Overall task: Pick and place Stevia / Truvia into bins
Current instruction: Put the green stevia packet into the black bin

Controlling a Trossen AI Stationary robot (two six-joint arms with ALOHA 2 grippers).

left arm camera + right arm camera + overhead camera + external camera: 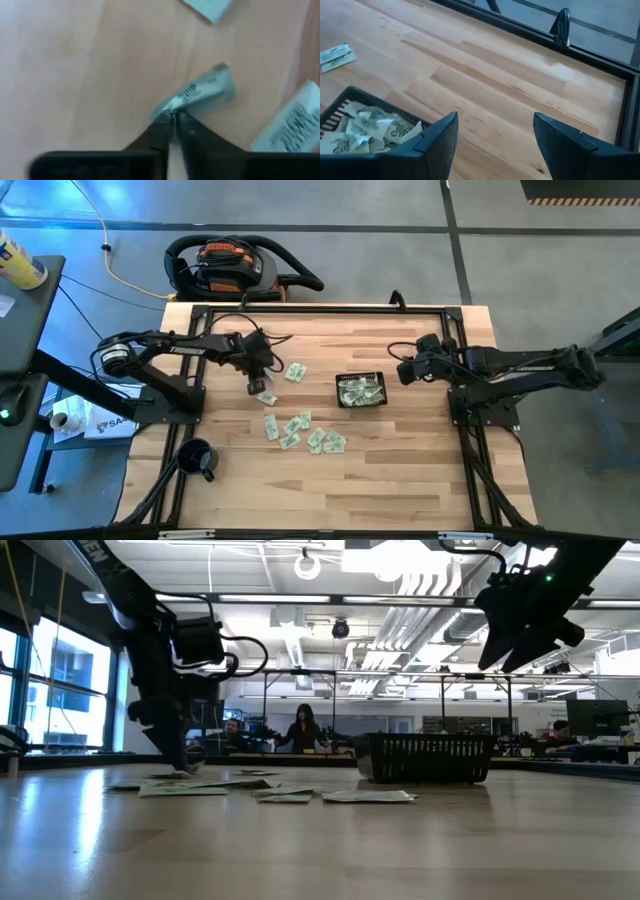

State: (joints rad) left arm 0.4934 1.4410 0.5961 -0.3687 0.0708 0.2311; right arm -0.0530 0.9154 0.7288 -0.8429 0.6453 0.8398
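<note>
Toward the counter's left edge, my left pincer [173, 120] is down on the wood with its tips pinched on the end of one sachet [202, 92], gripping the edge because the flat paper offers little else. More sachets [300, 430] lie scattered mid-counter, just left of the black basket [360, 377], which already holds several. My right pincer [495, 145] waits raised beside the basket's right side, jaws apart, out of the way.
</note>
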